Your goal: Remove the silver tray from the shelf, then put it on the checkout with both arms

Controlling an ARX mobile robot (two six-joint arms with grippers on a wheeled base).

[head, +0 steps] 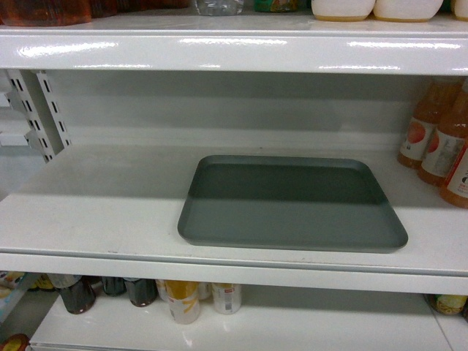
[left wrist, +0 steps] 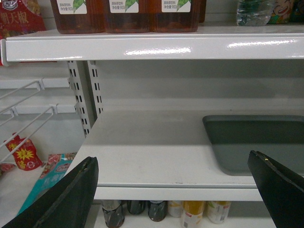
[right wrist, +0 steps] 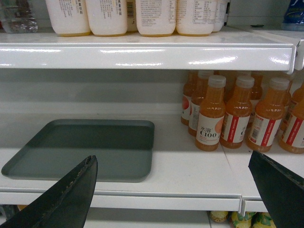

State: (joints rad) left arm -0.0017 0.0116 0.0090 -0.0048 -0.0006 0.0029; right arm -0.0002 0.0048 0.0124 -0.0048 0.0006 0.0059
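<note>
Matte grey-green rectangular tray (head: 292, 208) lying flat on the glossy white metal shelf board (head: 95, 212), its front rim near the lip, orange juice bottles (right wrist: 237, 116) to its right. Left gripper (left wrist: 173, 190) and right gripper (right wrist: 173, 190) both spread wide, short of the shelf. Advisable approach: level, one gripper per short side, clamping opposite rims together.

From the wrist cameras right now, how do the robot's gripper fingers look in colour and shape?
Only the fingers show. The left gripper has two matt black, flat fingers that taper to blunt tips. The right gripper looks the same, and its left finger has a finely toothed inner edge. No cables or markings are visible, and the head view shows neither arm.
</note>
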